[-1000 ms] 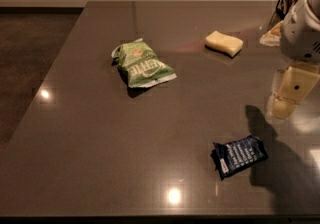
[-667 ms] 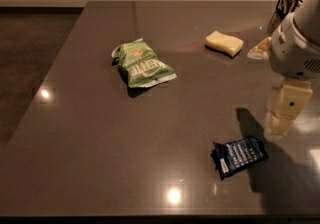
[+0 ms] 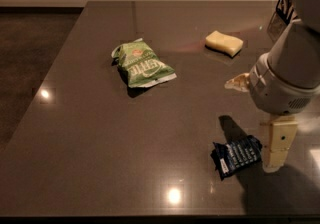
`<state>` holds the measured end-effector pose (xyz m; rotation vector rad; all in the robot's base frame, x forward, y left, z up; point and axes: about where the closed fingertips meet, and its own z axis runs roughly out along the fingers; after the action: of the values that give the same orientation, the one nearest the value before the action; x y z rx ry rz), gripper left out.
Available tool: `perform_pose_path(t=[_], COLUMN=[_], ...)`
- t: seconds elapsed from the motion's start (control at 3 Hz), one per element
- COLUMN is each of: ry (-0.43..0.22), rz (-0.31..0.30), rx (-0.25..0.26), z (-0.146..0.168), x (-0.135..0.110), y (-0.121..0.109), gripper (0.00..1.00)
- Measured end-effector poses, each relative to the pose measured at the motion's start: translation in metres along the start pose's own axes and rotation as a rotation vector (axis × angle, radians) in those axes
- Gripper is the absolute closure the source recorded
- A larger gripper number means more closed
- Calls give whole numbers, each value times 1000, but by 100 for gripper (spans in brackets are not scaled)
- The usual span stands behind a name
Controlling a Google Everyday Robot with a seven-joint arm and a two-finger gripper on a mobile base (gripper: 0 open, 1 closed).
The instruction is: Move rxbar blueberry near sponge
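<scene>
1 gripper just right of rxbar blueberry; spread; sponge well apart.

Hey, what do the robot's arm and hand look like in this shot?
The arm is white-grey, smooth and rounded, with a bulbous wrist housing bearing a perforated patch. Below it the hand is cream, flat and blocky, with small dark marks down its face. It sits at the right edge, beside the rxbar blueberry. No cables show.
</scene>
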<state>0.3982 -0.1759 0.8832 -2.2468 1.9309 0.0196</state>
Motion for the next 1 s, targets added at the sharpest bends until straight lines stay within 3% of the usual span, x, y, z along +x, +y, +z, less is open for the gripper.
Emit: perform_pose_path(t=[0.67,1.0], ry=[3,11], rz=[-63,-66], rx=[2,5], z=[30,38], x=[11,17], y=[12,13], gripper=[0,18])
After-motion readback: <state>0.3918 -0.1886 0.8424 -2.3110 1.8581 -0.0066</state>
